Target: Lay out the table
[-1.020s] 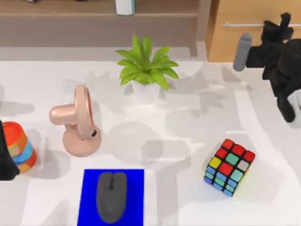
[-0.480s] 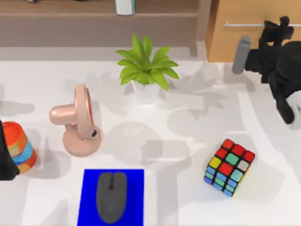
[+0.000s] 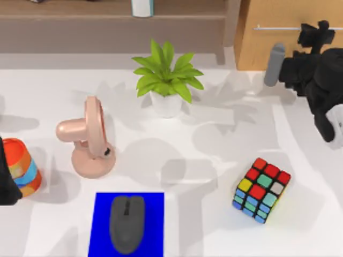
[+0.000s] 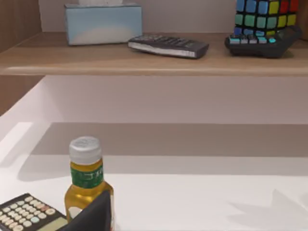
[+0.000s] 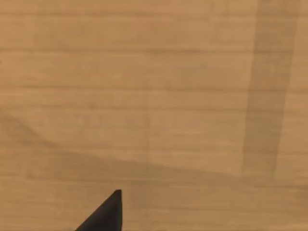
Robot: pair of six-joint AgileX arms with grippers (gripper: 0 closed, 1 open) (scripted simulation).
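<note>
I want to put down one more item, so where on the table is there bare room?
Bare table: the middle patch between plant, fan, cube and blue mat; also the far right strip beyond the cube. The left side is crowded, with fan, striped cup and mat close together.

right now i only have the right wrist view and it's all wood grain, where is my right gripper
Observer: The right gripper is at the table's far right corner, facing the wooden cabinet, by its metal handle.
Operator: anything on the table near that arm
Observer: The nearest is a Rubik's cube, well toward the front edge.
Operator: and the left arm
Observer: The left arm is parked at the table's left edge, beside a striped cup.
</note>
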